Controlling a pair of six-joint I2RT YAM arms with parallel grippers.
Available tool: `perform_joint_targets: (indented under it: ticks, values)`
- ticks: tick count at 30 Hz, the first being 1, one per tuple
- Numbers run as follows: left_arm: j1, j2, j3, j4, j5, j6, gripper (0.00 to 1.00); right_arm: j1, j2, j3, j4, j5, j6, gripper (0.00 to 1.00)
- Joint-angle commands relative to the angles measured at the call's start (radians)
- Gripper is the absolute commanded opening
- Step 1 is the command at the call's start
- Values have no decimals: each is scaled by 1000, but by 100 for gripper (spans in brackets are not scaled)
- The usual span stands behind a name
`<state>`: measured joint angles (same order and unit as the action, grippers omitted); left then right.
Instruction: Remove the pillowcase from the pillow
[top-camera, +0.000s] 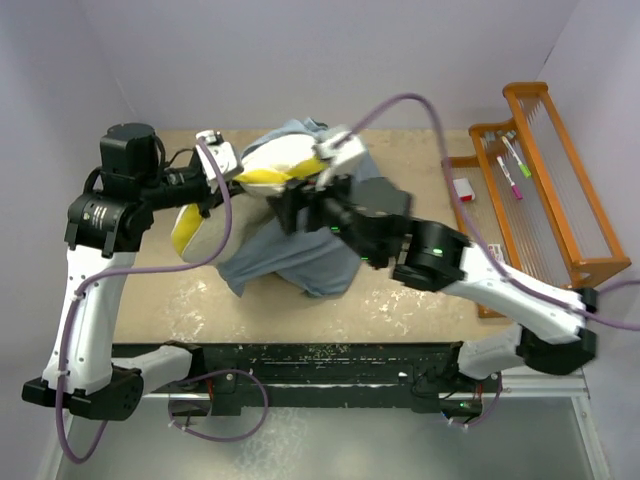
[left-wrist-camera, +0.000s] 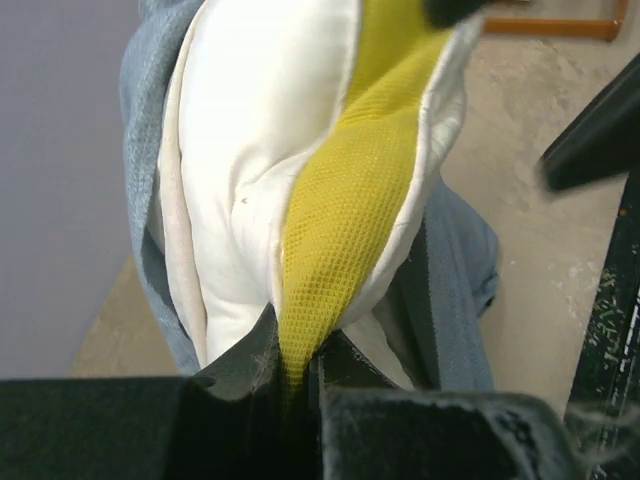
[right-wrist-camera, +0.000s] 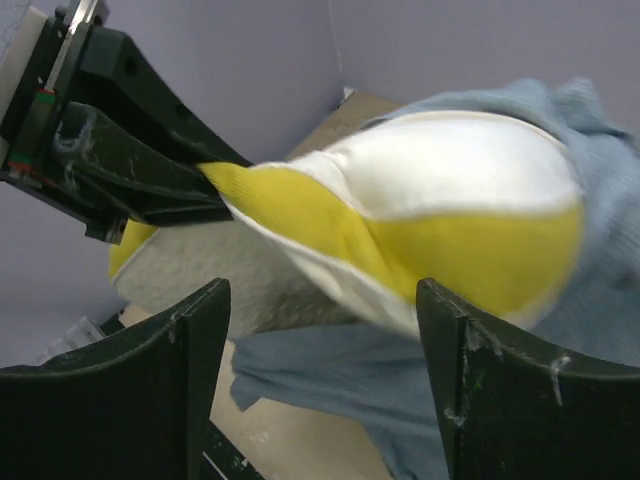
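Pinching with our left gripper (left-wrist-camera: 297, 368) — jaws closed on the pillow (left-wrist-camera: 255, 150) at its yellow edge | pillowcase (top-camera: 290, 255) on the table (top-camera: 400, 300), blue-grey side out, bunched round the pillow's far end, roughly half off we judge | right gripper (right-wrist-camera: 320, 305) — jaws wide, empty, beside the pillow | to do: strip the rest.

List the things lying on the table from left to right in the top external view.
From the left: pillow → pillowcase → small red-and-white block → orange wooden rack.
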<state>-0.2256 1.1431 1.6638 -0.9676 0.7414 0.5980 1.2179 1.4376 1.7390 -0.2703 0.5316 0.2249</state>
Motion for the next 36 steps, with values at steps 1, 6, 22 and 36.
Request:
perform_joint_targets:
  ticks: [1, 6, 22, 36]
  values:
    - [-1, 46, 165, 110, -14, -65, 0, -127, -251, -168, 106, 22, 225, 82]
    - [-1, 118, 380, 159, 20, -141, 0, -259, -424, -410, 131, -39, 300, 90]
    - [-1, 204, 497, 336, -16, -466, 0, -171, -308, -540, 390, -148, 196, 96]
    - [-2, 202, 531, 233, 206, -428, 0, -419, -369, -592, 245, -174, 178, 100]
